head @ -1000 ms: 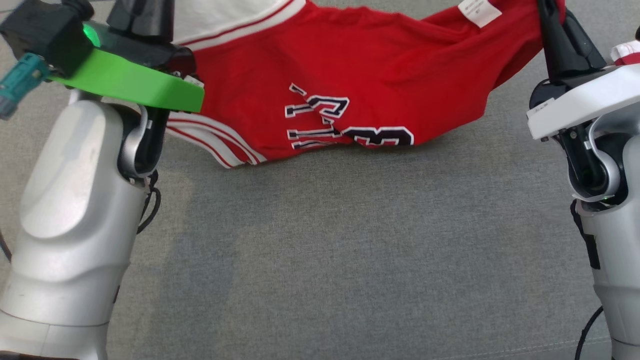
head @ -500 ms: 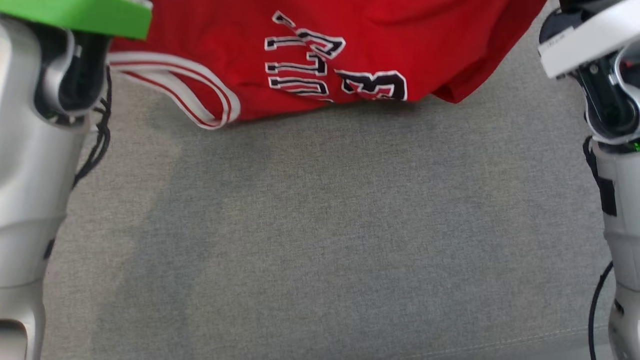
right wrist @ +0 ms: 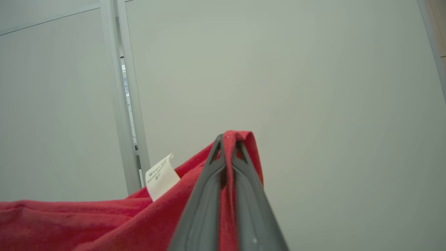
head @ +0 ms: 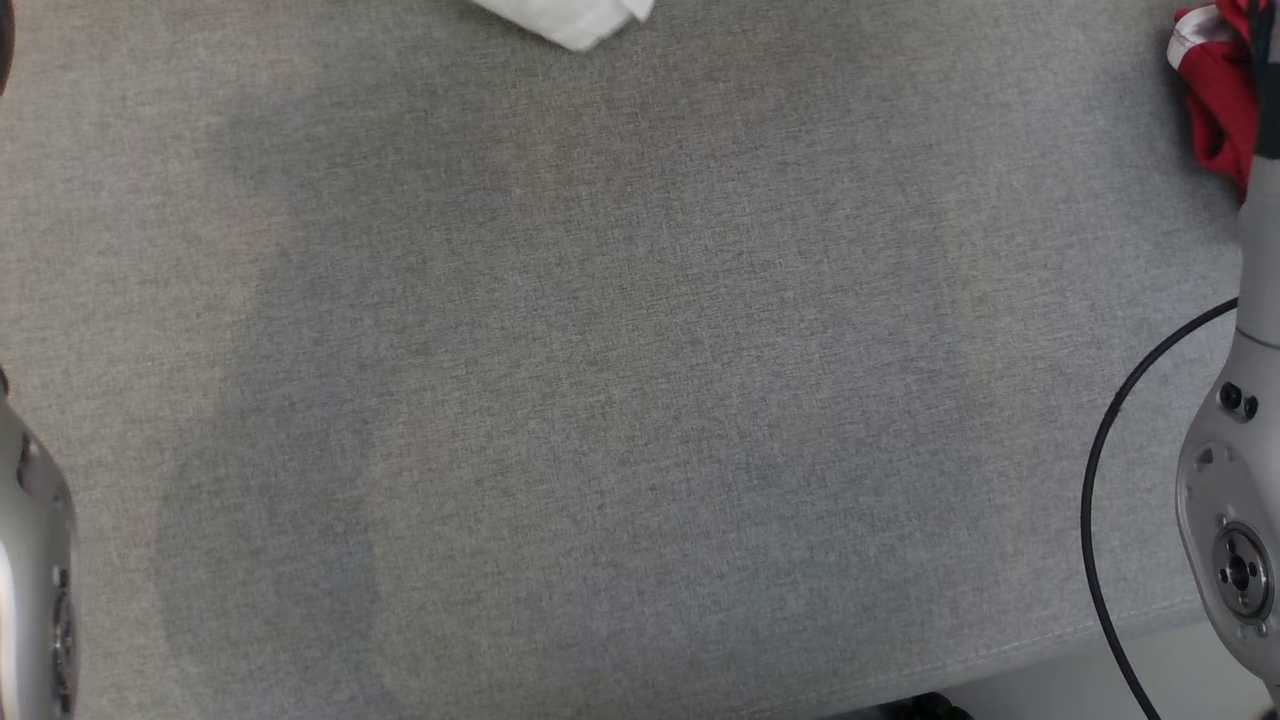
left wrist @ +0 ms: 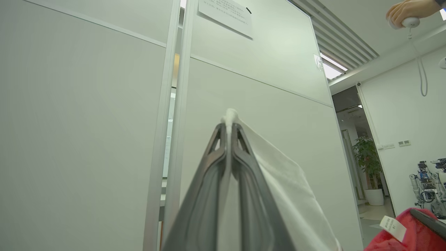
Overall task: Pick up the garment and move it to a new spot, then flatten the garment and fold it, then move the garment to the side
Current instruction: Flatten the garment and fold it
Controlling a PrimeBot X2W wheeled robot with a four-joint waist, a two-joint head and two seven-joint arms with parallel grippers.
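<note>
Left gripper (left wrist: pixel 228 127): fingers pressed together on a white edge of the garment (left wrist: pixel 278 174); cloth pokes out above the tips.
Right gripper (right wrist: pixel 228 139): fingers clamped tight on a red fold of the same garment, looped over the tips.
Garment: held at both ends; the red body runs leftward in the right wrist view, with a white label (right wrist: pixel 160 176) sticking up.
Head view: white scrap at top edge, red bunch at upper right, over the grey surface (head: pixel 640 400).
Background: pale wall panel (right wrist: pixel 313 87); a person's hand (left wrist: pixel 406 12) in the upper right of the left wrist view.
</note>
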